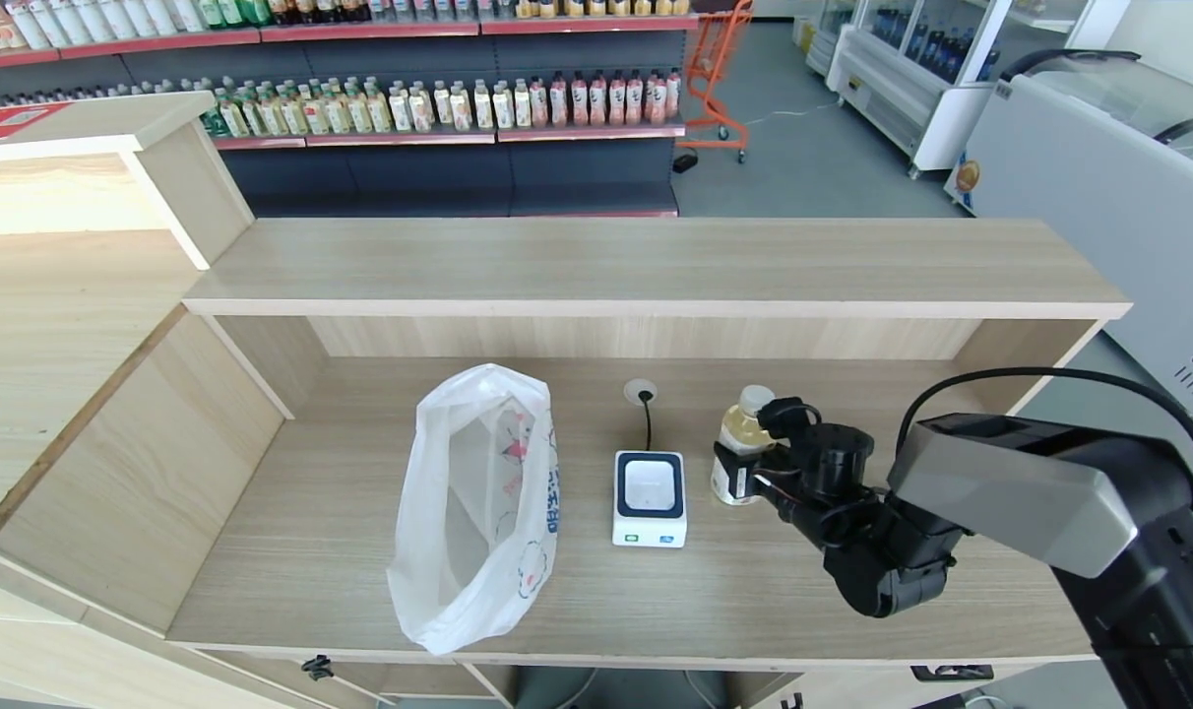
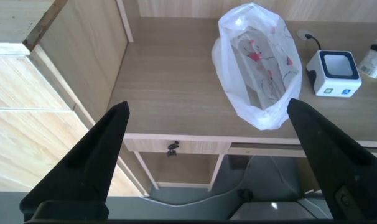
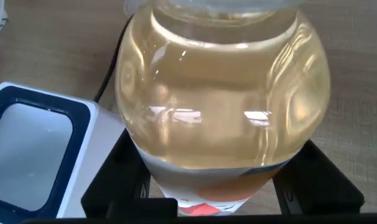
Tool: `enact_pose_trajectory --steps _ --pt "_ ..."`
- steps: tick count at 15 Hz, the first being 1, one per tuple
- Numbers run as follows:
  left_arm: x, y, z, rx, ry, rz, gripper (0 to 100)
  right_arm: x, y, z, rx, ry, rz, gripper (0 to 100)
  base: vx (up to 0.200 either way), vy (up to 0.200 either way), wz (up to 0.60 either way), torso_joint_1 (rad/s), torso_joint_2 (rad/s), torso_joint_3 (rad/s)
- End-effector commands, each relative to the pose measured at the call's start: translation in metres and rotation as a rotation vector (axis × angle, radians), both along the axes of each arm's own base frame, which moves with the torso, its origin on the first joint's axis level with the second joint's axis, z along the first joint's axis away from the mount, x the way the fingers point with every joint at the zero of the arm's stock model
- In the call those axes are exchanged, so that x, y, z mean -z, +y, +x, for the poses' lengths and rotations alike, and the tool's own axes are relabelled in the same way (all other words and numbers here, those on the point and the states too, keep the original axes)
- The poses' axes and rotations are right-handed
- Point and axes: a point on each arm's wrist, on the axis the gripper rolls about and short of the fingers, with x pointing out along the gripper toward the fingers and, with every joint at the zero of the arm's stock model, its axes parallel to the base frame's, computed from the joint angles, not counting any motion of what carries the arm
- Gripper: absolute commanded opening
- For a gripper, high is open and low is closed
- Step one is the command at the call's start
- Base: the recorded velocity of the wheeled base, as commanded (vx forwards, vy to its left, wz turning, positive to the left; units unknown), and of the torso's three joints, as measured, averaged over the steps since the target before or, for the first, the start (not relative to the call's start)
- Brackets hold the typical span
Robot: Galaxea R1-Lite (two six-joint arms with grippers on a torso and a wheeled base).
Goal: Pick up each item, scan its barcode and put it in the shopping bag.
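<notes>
A clear bottle (image 1: pixel 742 435) of pale yellow drink with a white cap stands on the wooden counter (image 1: pixel 715 581), right of the white barcode scanner (image 1: pixel 650 497). My right gripper (image 1: pixel 740 473) is shut on the bottle's labelled lower part. In the right wrist view the bottle (image 3: pixel 223 106) sits between the black fingers (image 3: pixel 123 183), with the scanner (image 3: pixel 33 149) beside it. The white plastic shopping bag (image 1: pixel 473 502) lies open left of the scanner. My left gripper (image 2: pixel 208 106) hangs open and holds nothing, in front of the counter's near edge, short of the bag (image 2: pixel 258 62).
A raised wooden ledge (image 1: pixel 656 261) runs along the back of the counter, and a side wall (image 1: pixel 134 463) closes its left end. The scanner's black cable (image 1: pixel 646 418) leads to a port at the back. Bare counter lies left of the bag.
</notes>
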Motion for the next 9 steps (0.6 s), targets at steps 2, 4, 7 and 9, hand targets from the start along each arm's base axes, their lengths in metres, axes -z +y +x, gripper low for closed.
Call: enact_pose_trajectory --steps 2,4,7,9 --pt "0.000 0.000 0.000 0.000 0.000 0.000 100 -0.089 -0.020 -0.030 -0.102 -0.045 0.162 0 0.000 0.000 0.00 0.000 0.00 0.000" --pt "0.000 0.000 0.000 0.000 0.000 0.000 100 -0.154 -0.042 -0.074 -0.335 0.056 0.271 0 0.000 0.000 0.00 0.000 0.00 0.000" --pt "0.000 0.000 0.000 0.000 0.000 0.000 100 -0.205 -0.064 -0.119 -0.564 0.111 0.286 0 0.000 0.000 0.00 0.000 0.00 0.000" --pt "0.000 0.000 0.000 0.000 0.000 0.000 100 -0.236 -0.066 -0.151 -0.833 0.144 0.353 0 0.000 0.000 0.00 0.000 0.00 0.000"
